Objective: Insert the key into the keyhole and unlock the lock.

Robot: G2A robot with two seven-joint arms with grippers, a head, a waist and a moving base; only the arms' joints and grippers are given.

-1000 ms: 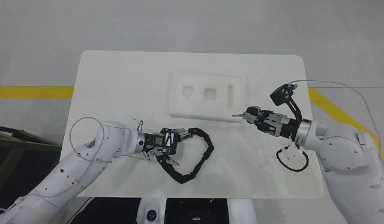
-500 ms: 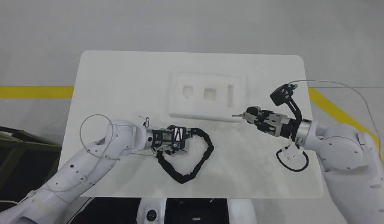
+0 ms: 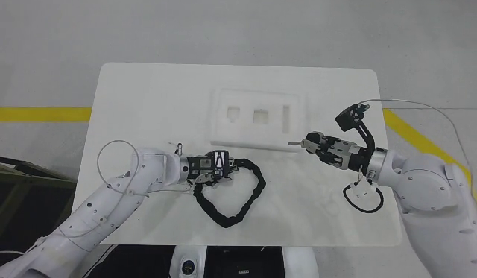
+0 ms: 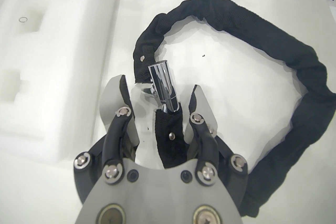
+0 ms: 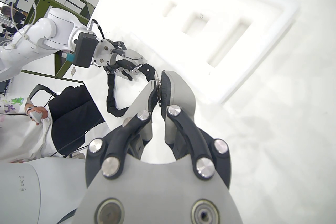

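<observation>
Surface (image 3: 149, 114) work barely starting: I'm holding left jaws open astride lock (image 4: 164, 88), right jaws gripping key (image 5: 157, 84); insertion pending.

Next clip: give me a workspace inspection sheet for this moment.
Surface: white table.
Job's things: black chain lock looped on the table; key apart from it, nothing inserted yet.
Clutter: foam tray with three recesses, a small ring in the middle one.
Hands: left hand open astride the lock's chrome cylinder; right hand shut on the key.
Cables: black cable loop at the right wrist.
Surroundings: grey floor, yellow tape line.
</observation>
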